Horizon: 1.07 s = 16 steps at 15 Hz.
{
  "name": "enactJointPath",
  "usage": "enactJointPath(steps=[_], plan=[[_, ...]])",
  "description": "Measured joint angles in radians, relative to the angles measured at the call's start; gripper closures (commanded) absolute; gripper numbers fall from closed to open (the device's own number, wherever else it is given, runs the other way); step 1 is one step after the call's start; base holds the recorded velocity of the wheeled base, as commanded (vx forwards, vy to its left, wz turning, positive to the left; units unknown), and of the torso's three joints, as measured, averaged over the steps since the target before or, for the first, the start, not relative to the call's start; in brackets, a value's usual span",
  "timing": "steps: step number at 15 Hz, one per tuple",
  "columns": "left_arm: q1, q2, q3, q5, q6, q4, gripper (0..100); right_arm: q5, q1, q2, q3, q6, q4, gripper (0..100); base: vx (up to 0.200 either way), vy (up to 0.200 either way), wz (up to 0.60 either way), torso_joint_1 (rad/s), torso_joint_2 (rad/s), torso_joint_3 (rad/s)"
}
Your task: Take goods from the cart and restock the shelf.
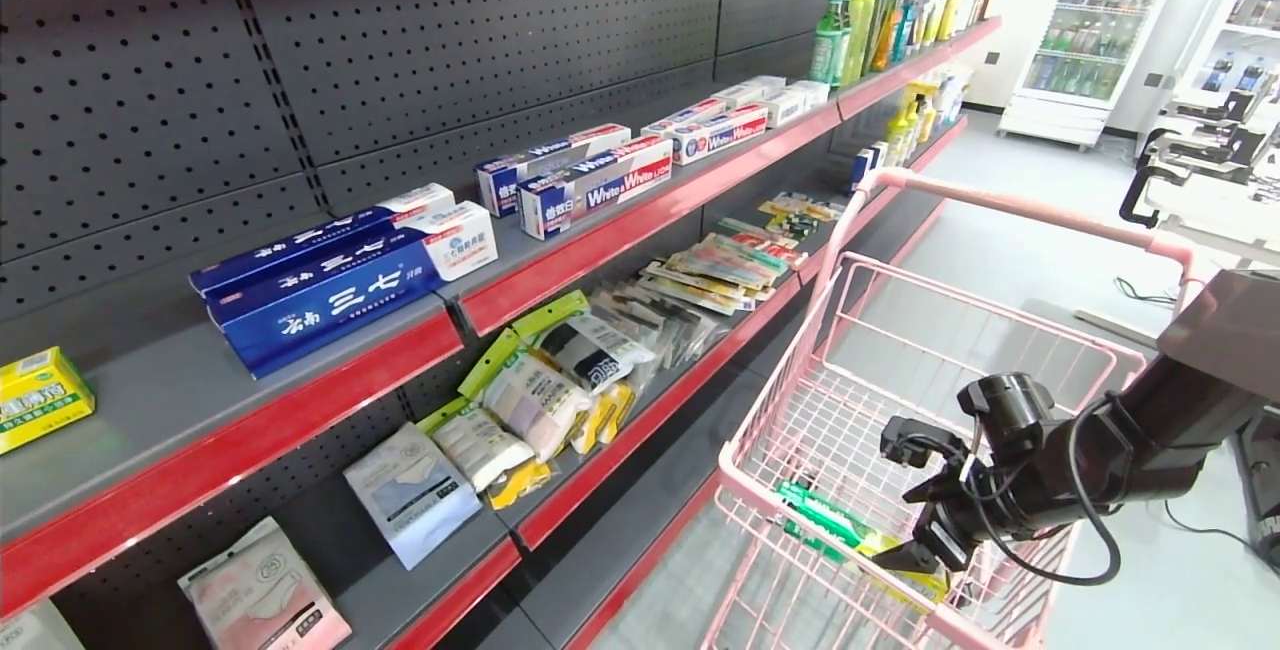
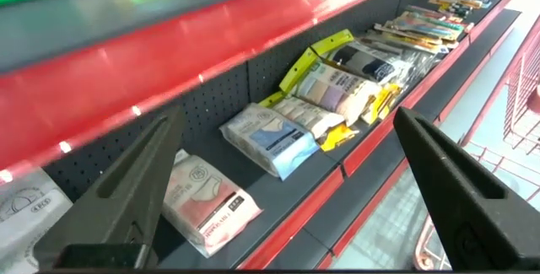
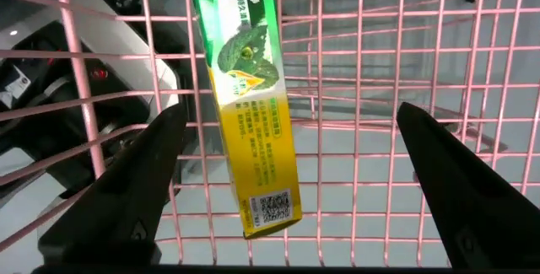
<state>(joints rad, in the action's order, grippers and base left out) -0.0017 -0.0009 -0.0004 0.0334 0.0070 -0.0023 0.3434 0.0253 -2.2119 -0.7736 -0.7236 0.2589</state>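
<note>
Deep inside the pink cart [image 1: 1040,215], the right end effector [image 1: 905,552] hangs with its fingers spread wide and nothing in them. A green-and-yellow box [image 3: 249,114] lies on the wire mesh directly below the gap. The left end effector [image 2: 283,190], equally wide open and empty, faces bagged packets [image 2: 270,139] lying just ahead of it on the lower shelf [image 2: 354,169], while toothpaste boxes [image 1: 340,275] line the red-edged shelf above and beyond.
</note>
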Motion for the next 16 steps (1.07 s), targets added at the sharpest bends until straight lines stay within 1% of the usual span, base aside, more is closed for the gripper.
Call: enactJointPath(steps=[2, 4, 10, 16], plan=[[0.0, 0.0, 0.0, 0.0, 0.0, 0.002, 0, 0.0, -0.005, -0.002, -0.004, 0.0, 0.0, 0, 0.0, 0.0, 0.0, -0.144, 0.36, 0.207], [0.0, 0.0, 0.0, 0.0, 0.0, 0.002, 0, 0.0, -0.01, -0.005, -0.006, 0.0, 0.0, 0, 0.0, 0.0, 0.0, -0.049, 0.13, 0.078], [0.0, 0.0, 0.0, 0.0, 0.0, 0.001, 0, 0.001, -0.014, -0.021, 0.0, 0.006, 0.0, 0, 0.0, 0.0, 0.0, -0.004, 0.01, 0.003], [0.0, 0.0, 0.0, 0.0, 0.0, 0.001, 0, 0.0, 0.003, -0.049, -0.008, 0.005, 0.021, 0, 0.0, 0.0, 0.0, 0.0, 0.0, 0.0]])
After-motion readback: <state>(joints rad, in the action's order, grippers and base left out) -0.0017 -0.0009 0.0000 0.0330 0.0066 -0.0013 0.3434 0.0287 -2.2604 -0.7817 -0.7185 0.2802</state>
